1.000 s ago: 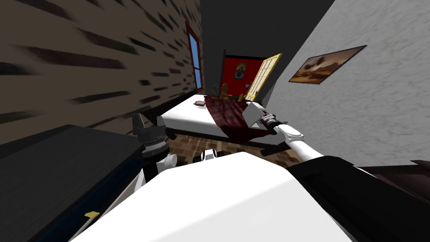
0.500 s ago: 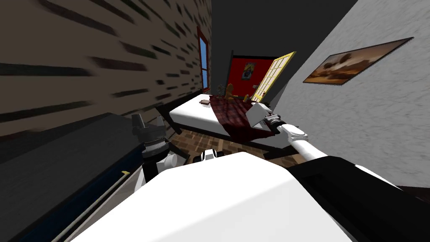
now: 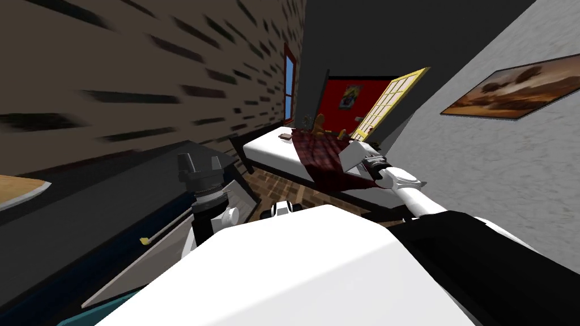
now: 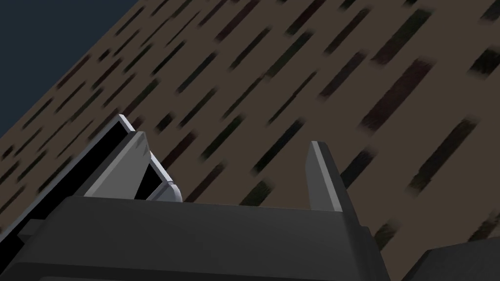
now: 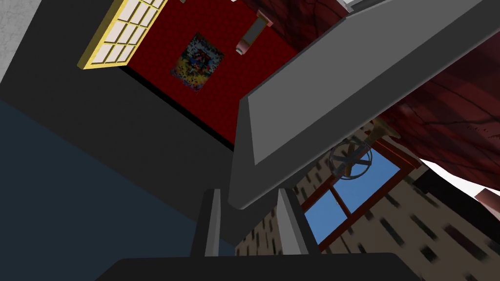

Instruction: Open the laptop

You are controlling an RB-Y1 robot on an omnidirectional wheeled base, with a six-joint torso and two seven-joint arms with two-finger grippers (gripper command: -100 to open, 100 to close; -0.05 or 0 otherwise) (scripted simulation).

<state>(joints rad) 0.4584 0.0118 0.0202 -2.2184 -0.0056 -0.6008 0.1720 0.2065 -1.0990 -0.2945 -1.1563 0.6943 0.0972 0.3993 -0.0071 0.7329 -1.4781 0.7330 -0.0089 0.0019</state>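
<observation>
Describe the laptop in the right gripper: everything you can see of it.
The laptop is a plain grey flat slab, with a lighter broad face and a darker bevelled edge. It looks shut: no screen, keys or hinge visible. The right gripper holds it by one corner, fingers pressing both faces, so it hangs tilted in the air. In the head view it sits at the right arm's end, in front of the bed, apparently touching nothing else.

1. The left gripper (image 4: 227,139) has two thin, light grey, blade-like fingers (image 4: 322,180) on a dark grey box.
2. The left wrist (image 3: 205,189) is dark and ribbed, above a rounded white joint.
3. The right forearm (image 3: 409,189) is white and tapering, with a dark ribbed cuff.
</observation>
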